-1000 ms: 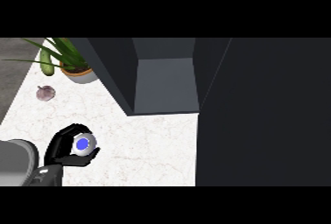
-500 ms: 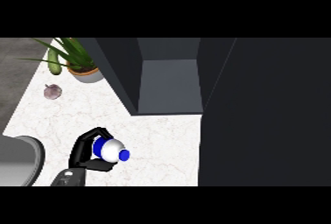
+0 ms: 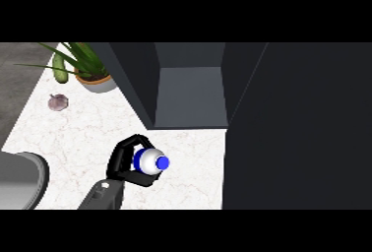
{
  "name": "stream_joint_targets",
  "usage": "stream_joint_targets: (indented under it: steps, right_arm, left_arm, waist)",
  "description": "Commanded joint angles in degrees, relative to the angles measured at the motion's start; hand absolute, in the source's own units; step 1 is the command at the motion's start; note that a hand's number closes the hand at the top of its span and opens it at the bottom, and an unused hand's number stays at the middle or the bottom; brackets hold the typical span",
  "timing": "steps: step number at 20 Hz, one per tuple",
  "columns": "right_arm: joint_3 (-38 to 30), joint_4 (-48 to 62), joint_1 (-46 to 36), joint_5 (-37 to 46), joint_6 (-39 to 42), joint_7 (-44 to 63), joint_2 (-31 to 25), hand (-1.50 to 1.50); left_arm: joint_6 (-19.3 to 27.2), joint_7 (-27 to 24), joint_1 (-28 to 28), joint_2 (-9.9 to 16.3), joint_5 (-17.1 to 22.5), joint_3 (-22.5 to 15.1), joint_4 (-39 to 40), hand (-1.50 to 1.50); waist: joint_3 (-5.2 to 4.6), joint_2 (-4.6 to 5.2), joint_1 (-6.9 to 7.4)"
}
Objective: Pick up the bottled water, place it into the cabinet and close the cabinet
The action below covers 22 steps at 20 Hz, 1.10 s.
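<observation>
Head view: left hand low and left of centre, fingers and thumb curled around the bottled water, white body and blue cap facing up toward the camera. Held over the white marble counter, just below the open cabinet at upper centre. Dark cabinet door filling the right side. Potted plant and a small garlic bulb in the upper left. Grey sink rim at the lower left edge.
</observation>
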Motion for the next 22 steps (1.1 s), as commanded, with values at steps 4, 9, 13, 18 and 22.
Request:
stream_joint_targets:
  steps: [4,9,13,18,22]
  right_arm:
    - [0.21,-3.59,-0.95,0.10,-1.47,2.41,-0.17,-1.50]
    - [-1.76,-6.79,2.11,-2.33,-0.03,0.91,-3.25,-1.50]
    - [-2.59,-7.14,2.78,-2.42,-0.56,0.01,-3.68,-1.50]
    - [-4.65,-7.08,6.63,-4.48,0.10,-5.16,-5.16,-1.50]
    - [-6.99,-7.43,4.91,-6.35,1.77,-3.67,-6.35,-1.50]
  left_arm:
    - [10.82,13.66,-3.01,-1.04,10.89,-13.10,-10.62,1.50]
    - [19.75,21.83,-7.01,-1.06,17.58,-22.25,-17.09,1.50]
    - [26.57,27.06,-11.26,-1.07,20.33,-24.23,-18.08,1.50]
    - [30.35,30.39,-19.60,-1.07,21.05,-23.53,-12.40,1.50]
    - [31.53,30.75,-26.07,-1.07,25.25,-22.09,-5.35,1.50]
  waist:
    - [-0.12,0.19,-0.03]
    - [-0.14,0.24,-0.96]
    - [-0.14,0.38,-0.86]
    - [-0.12,0.43,-1.60]
    - [-0.16,0.95,-2.19]
